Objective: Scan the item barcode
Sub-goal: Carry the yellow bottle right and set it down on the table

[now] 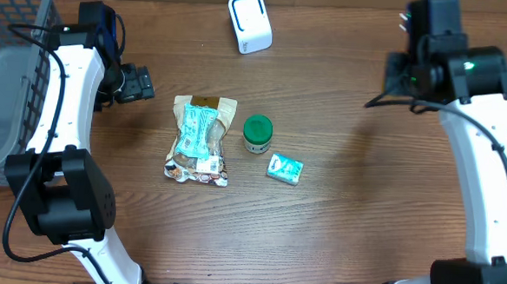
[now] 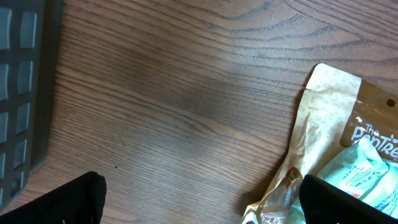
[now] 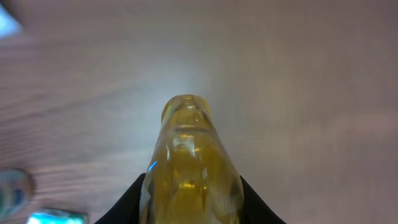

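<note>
Above a wood-grain table [image 1: 336,216], left fingers [image 2: 74,199] gape empty, right fingers [image 3: 127,208] clamp a yellow bottle [image 3: 189,168].

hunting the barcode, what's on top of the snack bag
A teal packet shows over the middle of the snack bag; whether it lies on top or behind a clear window is unclear. The bag around it is visible.

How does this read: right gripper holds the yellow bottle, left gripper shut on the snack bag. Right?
Wrong on the left gripper: the left wrist view shows it open, not gripping the snack bag. The right gripper does hold the yellow bottle.
</note>
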You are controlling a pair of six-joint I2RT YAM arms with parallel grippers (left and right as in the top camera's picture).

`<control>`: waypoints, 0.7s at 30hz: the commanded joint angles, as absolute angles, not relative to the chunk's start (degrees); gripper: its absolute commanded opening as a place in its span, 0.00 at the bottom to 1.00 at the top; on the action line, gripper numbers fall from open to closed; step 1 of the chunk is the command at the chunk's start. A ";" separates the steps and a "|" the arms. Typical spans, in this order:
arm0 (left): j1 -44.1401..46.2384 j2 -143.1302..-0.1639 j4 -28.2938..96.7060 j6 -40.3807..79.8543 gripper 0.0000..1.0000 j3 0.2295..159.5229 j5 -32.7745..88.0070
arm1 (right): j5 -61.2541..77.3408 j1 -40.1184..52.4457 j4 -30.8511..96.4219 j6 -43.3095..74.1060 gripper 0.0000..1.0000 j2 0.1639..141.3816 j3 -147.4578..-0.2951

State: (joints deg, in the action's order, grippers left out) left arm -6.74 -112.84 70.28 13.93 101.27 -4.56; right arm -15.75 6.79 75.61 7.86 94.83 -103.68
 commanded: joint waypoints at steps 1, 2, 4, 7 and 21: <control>-6.35 -112.27 70.19 13.26 0.99 102.15 -4.86 | -13.80 2.74 75.11 16.58 0.04 95.39 -98.48; -6.35 -112.27 70.19 13.26 1.00 102.15 -4.86 | -13.74 1.85 74.06 16.82 0.04 95.39 -96.29; -6.35 -112.27 70.17 13.26 0.99 102.15 -4.86 | -12.91 0.05 71.02 16.78 0.04 95.39 -91.24; -6.35 -112.27 70.11 13.26 1.00 102.15 -4.86 | -11.64 -1.78 66.70 16.78 0.04 95.39 -85.30; -6.35 -112.27 70.04 13.26 0.99 102.15 -4.86 | -11.68 -3.40 61.76 16.75 0.20 95.42 -77.23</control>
